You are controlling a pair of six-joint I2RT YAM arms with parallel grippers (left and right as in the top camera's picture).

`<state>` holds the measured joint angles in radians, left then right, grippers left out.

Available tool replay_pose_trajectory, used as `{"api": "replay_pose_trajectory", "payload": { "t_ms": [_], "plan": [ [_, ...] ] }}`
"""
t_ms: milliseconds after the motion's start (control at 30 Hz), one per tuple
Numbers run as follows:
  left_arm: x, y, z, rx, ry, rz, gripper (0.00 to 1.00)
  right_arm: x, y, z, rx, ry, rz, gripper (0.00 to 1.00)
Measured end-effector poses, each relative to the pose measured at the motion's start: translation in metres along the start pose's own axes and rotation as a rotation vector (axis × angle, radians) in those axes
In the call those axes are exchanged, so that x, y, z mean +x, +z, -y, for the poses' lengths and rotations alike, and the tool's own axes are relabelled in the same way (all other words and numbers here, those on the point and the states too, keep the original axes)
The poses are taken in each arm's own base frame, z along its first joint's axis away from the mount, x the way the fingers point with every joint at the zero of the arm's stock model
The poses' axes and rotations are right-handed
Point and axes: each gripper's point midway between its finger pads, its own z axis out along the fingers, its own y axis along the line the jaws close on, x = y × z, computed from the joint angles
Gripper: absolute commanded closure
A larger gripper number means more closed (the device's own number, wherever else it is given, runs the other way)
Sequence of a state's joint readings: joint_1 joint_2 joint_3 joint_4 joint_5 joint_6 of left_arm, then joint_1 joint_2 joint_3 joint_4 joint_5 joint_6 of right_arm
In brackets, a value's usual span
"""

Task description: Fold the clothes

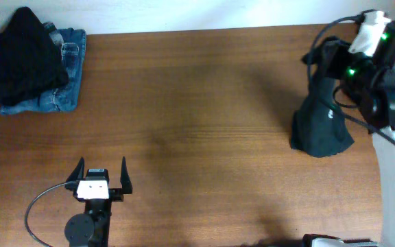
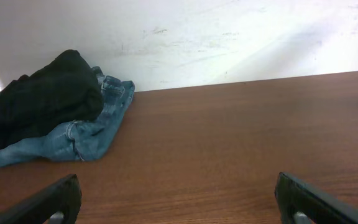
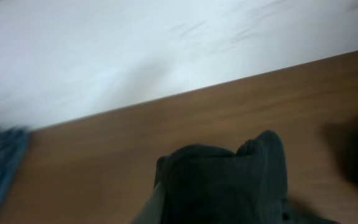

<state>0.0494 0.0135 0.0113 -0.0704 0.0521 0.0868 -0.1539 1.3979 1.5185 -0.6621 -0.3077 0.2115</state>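
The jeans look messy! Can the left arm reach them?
Probably yes: the left gripper is open, with bare table up to the jeans, though a black garment lies on them.

Looks like a robotics lab bench rather than a home. Bare wood-grain table pushed against a plain white wall. Two robot arms mounted at the table: left arm at the near edge, trailing a looped black cable; right arm at the far right, dotted with green indicator lights and draped in wiring. Clothes present only as props: mixed heap at the far left, dark garment at the right.
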Motion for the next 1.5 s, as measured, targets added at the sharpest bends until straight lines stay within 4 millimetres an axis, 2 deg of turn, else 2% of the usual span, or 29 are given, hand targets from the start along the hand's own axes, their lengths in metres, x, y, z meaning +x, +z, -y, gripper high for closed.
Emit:
{"api": "replay_pose_trajectory", "payload": {
  "t_ms": [200,367,500,733,1133,1300,1333,1400,1500],
  "plan": [
    [0.000,0.000,0.000,0.000,0.000,0.000,0.01,0.029,0.033,-0.024,-0.216,0.045,-0.142,0.96],
    [0.000,0.000,0.000,0.000,0.000,0.000,0.01,0.049,0.051,-0.041,-0.333,0.072,-0.231,0.96],
    [0.000,0.000,0.000,0.000,0.000,0.000,0.01,0.067,0.063,-0.066,-0.406,0.064,-0.297,0.96],
    [0.000,0.000,0.000,0.000,0.000,0.000,0.01,0.090,0.067,-0.120,-0.491,-0.032,-0.340,0.96],
    [0.000,0.000,0.000,0.000,0.000,0.000,0.01,0.143,0.070,-0.194,-0.474,-0.209,-0.403,0.96],
    [0.000,0.000,0.000,0.000,0.000,0.000,0.01,0.174,0.076,-0.217,-0.497,-0.249,-0.467,0.95],
    [0.000,0.000,0.000,0.000,0.000,0.000,0.01,0.180,0.077,-0.220,-0.501,-0.257,-0.480,0.88],
    [0.000,0.000,0.000,0.000,0.000,0.000,0.01,0.197,0.080,-0.231,-0.514,-0.279,-0.510,0.88],
    [0.000,0.000,0.000,0.000,0.000,0.000,0.01,0.209,0.083,-0.239,-0.526,-0.292,-0.530,0.88]
  ]
}}
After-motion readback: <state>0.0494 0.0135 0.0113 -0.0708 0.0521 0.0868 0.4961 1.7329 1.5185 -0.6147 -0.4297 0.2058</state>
